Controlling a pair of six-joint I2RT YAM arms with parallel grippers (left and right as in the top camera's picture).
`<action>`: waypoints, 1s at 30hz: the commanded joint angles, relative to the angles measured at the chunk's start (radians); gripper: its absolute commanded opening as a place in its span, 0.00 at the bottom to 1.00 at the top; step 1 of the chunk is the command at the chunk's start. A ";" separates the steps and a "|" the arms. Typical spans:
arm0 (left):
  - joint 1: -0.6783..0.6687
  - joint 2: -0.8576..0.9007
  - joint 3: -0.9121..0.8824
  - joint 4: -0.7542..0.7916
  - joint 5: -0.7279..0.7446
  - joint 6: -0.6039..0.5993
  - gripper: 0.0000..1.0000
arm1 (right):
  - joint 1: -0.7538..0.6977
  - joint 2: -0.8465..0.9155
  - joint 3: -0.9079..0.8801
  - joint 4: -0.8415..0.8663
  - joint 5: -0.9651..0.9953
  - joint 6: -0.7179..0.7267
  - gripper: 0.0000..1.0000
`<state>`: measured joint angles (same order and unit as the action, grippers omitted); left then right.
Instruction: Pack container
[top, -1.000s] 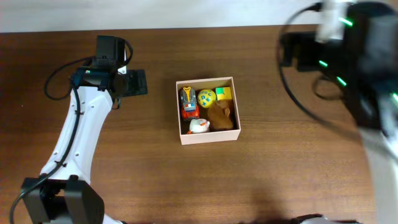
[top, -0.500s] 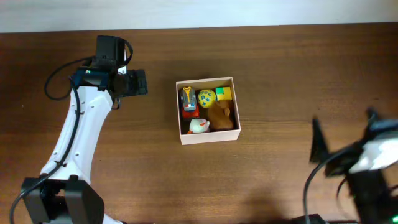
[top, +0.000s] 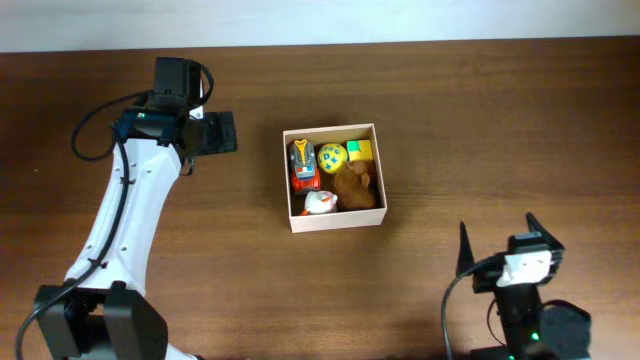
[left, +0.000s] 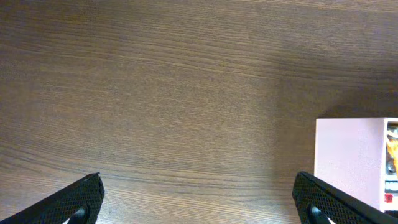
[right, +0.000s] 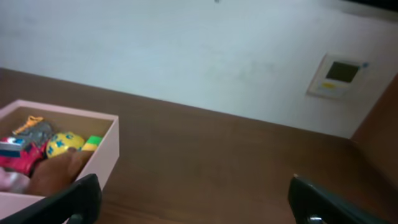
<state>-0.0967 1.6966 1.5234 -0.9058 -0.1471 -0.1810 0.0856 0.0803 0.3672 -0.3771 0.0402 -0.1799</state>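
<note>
Left arm: long white shell link, black joints; black cable loops beside the wrist; black base block; left tool black, boxy; fingertips black, fine mesh texture; right arm black, white cap on top, thin black lead; right tool has pointed black fingers.

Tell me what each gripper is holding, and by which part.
Nothing is held. The left gripper and the right gripper are both open with nothing between the fingers, and both are apart from the container.
</note>
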 joint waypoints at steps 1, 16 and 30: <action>0.000 -0.022 0.011 -0.001 -0.003 -0.013 0.99 | -0.009 -0.024 -0.063 0.047 -0.013 0.004 0.99; 0.000 -0.022 0.011 -0.001 -0.004 -0.013 0.99 | -0.059 -0.077 -0.194 0.121 -0.006 0.031 0.99; 0.000 -0.022 0.011 -0.001 -0.004 -0.013 0.99 | -0.068 -0.077 -0.335 0.244 -0.006 0.110 0.99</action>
<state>-0.0967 1.6966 1.5234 -0.9058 -0.1471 -0.1810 0.0265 0.0158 0.0471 -0.1459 0.0360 -0.1009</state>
